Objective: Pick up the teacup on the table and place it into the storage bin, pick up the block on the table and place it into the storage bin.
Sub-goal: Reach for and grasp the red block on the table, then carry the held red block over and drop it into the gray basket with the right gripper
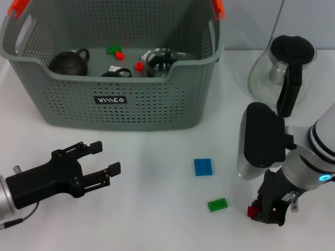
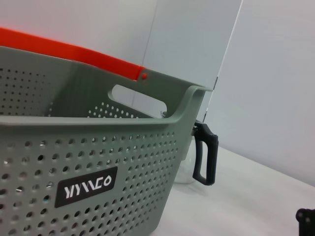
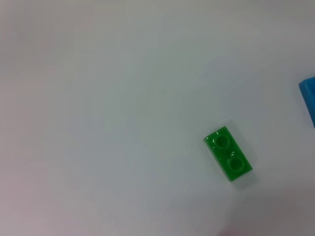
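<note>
Fingers (image 1: 257, 212) pinch red block (image 1: 253, 211).

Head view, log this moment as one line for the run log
left gripper: open, idle before bin | right gripper: down on table, on a red block | blue block, green block: on table | storage bin: holds teapots, blocks

Storage bin (image 1: 112, 99) loses its far rim to the head view's top edge; a blue block (image 3: 308, 97) is cropped in the right wrist view; the right gripper's (image 1: 267, 212) jaws stay hidden.

Grey perforated storage bin (image 1: 112, 99); blue block (image 1: 203, 167); green block (image 1: 217, 204).
</note>
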`<state>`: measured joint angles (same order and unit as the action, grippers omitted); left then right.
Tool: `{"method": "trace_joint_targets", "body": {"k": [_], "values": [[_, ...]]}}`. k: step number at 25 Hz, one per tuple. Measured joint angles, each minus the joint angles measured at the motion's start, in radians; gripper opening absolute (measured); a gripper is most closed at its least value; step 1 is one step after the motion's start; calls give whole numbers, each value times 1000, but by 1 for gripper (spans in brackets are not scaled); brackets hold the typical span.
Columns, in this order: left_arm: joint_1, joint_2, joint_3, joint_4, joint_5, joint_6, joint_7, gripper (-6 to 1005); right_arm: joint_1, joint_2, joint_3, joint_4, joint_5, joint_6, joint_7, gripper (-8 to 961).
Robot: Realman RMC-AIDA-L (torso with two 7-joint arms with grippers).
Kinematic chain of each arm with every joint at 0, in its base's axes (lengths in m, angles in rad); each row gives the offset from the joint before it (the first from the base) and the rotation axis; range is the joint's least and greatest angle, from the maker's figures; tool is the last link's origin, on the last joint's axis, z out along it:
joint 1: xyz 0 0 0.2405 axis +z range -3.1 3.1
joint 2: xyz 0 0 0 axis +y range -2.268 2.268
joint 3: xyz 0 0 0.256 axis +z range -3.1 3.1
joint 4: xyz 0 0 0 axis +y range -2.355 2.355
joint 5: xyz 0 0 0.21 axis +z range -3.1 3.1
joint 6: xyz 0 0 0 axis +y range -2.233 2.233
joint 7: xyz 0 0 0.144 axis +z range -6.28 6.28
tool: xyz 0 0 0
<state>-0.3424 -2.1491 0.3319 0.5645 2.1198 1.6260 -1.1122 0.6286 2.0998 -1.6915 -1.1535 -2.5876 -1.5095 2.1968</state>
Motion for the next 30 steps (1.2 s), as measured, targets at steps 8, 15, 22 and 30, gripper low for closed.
{"method": "trace_joint_targets", "body": {"k": [8,15,22,30], "values": [[0,0,-2,0,0,0,0,794,-20,0,62,-86,18,-22,14,201],[2,0,-2,0,0,0,0,795,-99,-1,331,-273,307,-56,-124,201],[-6,2,-2,0,-1,1,0,795,-116,-1,576,-151,888,35,-335,200],[-10,0,0,0,-2,0,-2,794,138,-6,503,-4,815,396,-106,200]]}}
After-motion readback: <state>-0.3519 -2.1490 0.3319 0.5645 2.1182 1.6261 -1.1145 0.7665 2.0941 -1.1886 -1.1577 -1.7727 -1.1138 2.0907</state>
